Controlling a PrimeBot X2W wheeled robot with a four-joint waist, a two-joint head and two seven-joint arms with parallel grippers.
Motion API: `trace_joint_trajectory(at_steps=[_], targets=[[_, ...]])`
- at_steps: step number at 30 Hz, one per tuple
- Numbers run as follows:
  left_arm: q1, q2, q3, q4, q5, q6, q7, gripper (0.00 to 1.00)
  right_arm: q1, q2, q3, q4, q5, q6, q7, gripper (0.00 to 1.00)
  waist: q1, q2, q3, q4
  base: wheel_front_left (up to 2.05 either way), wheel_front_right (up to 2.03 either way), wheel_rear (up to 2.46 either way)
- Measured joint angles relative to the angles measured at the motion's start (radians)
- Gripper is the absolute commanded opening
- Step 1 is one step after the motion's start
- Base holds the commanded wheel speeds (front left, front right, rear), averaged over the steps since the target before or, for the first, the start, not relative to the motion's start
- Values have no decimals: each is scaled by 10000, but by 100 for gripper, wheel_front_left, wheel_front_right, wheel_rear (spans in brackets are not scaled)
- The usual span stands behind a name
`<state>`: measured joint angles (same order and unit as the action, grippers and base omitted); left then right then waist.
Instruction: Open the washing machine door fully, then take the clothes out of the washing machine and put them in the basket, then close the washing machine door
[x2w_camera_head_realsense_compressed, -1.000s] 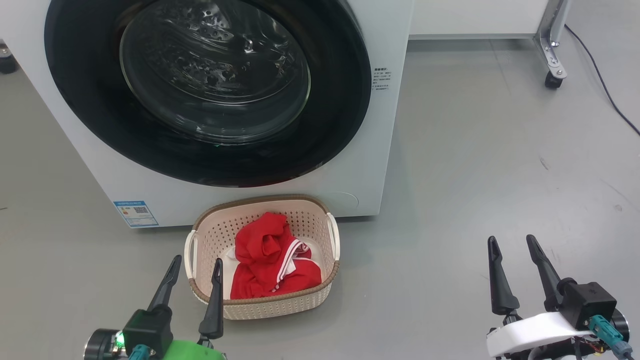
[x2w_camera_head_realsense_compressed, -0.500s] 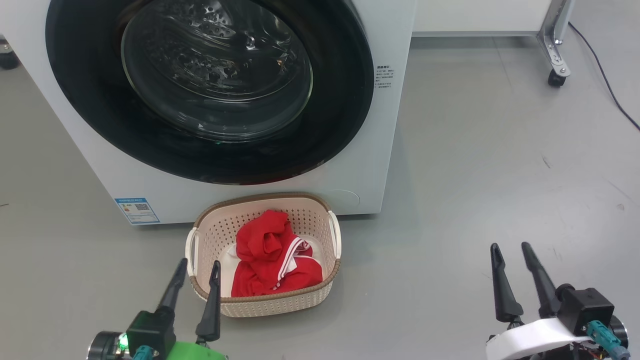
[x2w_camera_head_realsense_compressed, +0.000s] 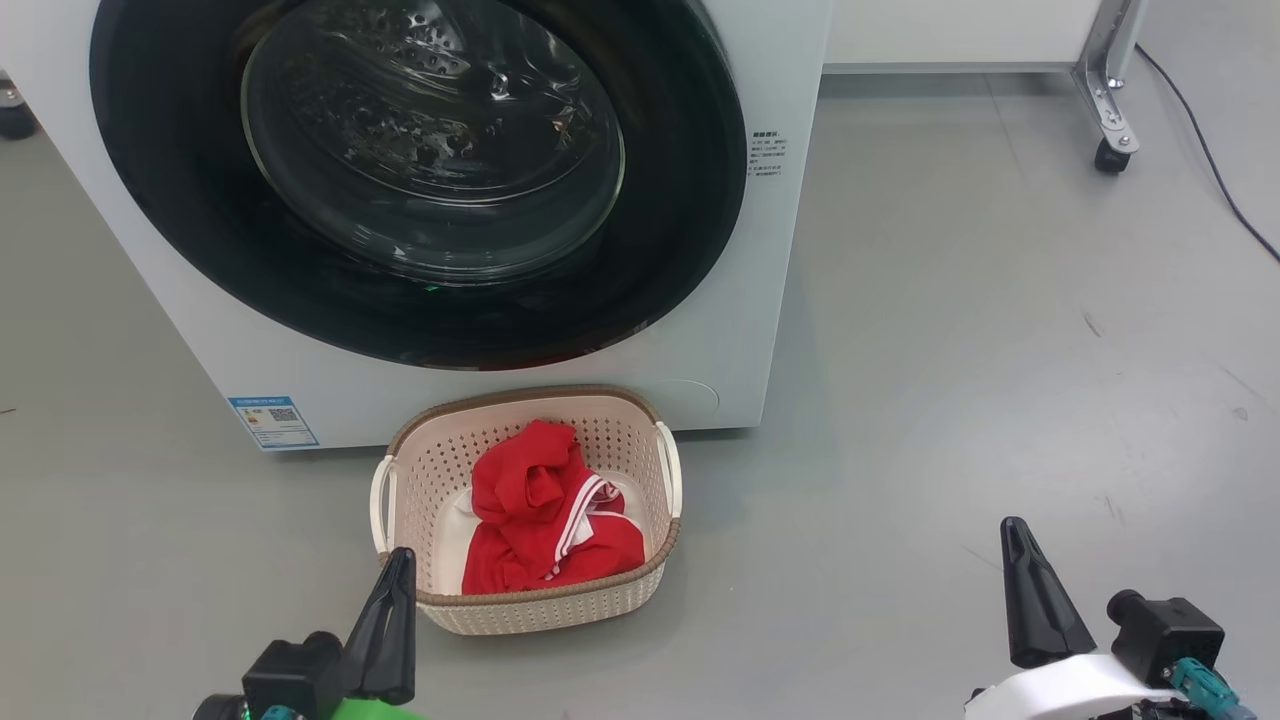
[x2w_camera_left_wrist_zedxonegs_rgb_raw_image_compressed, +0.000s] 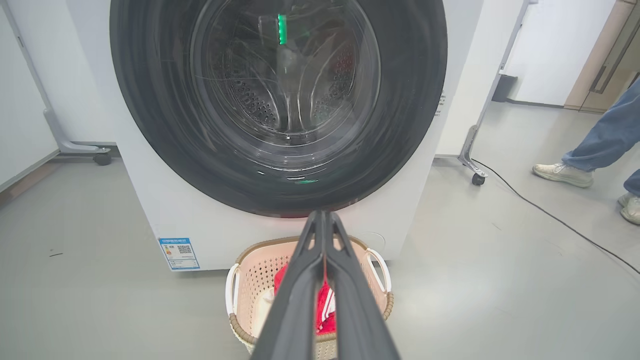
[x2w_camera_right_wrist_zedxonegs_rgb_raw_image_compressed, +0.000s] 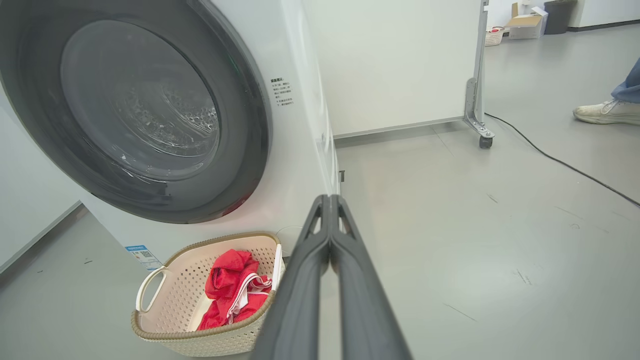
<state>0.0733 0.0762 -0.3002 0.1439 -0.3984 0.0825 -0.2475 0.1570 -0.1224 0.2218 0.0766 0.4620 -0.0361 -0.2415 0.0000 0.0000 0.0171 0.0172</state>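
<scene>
Left hand (x2w_camera_head_realsense_compressed: 400, 560) and right hand (x2w_camera_head_realsense_compressed: 1014, 530) are both pinched closed, pointing forward; wrists mostly cropped, seemingly level.

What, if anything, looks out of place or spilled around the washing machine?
Nothing stands out. The washing machine door looks closed, the red clothes lie inside the upright basket, none on the floor. The left gripper and right gripper are shut, empty.

washing machine door (x2w_camera_head_realsense_compressed: 420, 180): top cut off | blue sticker (x2w_camera_head_realsense_compressed: 272, 422): print unreadable | person's leg (x2w_camera_left_wrist_zedxonegs_rgb_raw_image_compressed: 605, 125): cropped by edge
</scene>
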Motion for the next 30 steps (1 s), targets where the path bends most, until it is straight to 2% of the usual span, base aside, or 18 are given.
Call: trace_joint_trajectory(at_steps=[30], targets=[[-15, -21, 807, 4, -3611, -443, 807, 0, -283, 132, -803, 201, 3453, 268, 794, 0, 0, 0, -24, -49, 0, 0, 0]])
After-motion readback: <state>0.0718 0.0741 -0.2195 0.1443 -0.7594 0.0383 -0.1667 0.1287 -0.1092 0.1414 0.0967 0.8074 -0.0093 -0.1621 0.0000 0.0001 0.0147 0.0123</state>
